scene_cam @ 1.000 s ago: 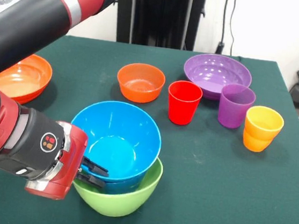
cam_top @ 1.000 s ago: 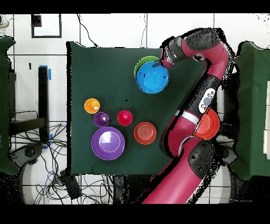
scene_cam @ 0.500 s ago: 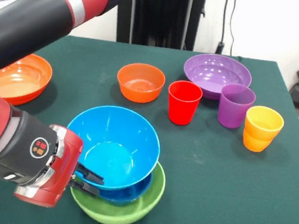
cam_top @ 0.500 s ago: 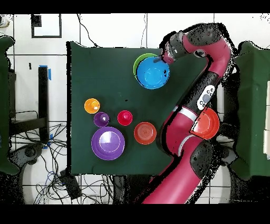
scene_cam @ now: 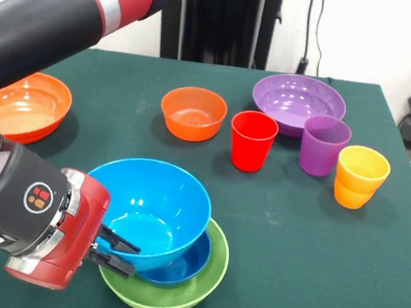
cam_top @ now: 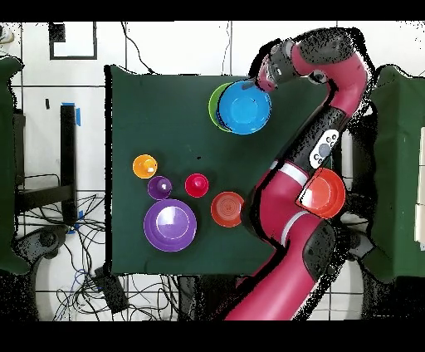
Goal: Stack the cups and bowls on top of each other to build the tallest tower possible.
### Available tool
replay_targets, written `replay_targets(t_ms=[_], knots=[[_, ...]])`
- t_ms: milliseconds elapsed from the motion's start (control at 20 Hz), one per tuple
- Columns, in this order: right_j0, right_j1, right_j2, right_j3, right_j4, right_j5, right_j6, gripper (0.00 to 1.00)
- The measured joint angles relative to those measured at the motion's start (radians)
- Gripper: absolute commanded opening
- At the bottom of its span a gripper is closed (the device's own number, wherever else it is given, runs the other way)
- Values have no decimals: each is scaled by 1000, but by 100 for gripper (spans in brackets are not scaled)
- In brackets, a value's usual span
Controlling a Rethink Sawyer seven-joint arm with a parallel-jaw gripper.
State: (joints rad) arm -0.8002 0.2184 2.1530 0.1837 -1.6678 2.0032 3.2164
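My gripper (scene_cam: pixel 113 250) (cam_top: pixel 264 86) is shut on the near-left rim of the deep light blue bowl (scene_cam: pixel 151 209) (cam_top: pixel 246 108). That bowl is tilted and held partly over the lime green bowl (scene_cam: pixel 201 291) (cam_top: pixel 216 106). A small dark blue bowl (scene_cam: pixel 182 264) rests inside the green one. Farther back stand the red cup (scene_cam: pixel 252 140) (cam_top: pixel 196 184), the purple cup (scene_cam: pixel 324 144) (cam_top: pixel 159 187) and the orange cup (scene_cam: pixel 360 176) (cam_top: pixel 144 166), all upright and apart. The small orange bowl (scene_cam: pixel 193 112) (cam_top: pixel 227 208) sits left of the red cup.
A wide purple bowl (scene_cam: pixel 298 101) (cam_top: pixel 170 225) lies behind the cups. A wide orange-red bowl (scene_cam: pixel 22 104) (cam_top: pixel 324 193) sits at the table's left side, partly under the arm. The arm's thick wrist (scene_cam: pixel 28 208) covers the near-left corner.
The gripper has drawn the light blue bowl left and out of the green bowl, tilting it. The dark blue bowl beneath it now shows.
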Motion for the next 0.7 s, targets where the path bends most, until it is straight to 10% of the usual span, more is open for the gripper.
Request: replay_targets(t_ms=[300, 350, 700], knots=[[-2, 2, 82, -5, -9, -28, 0, 0], [-2, 2, 93, -6, -10, -37, 0, 100], [-2, 16, 221, -24, -13, -138, 0, 100]])
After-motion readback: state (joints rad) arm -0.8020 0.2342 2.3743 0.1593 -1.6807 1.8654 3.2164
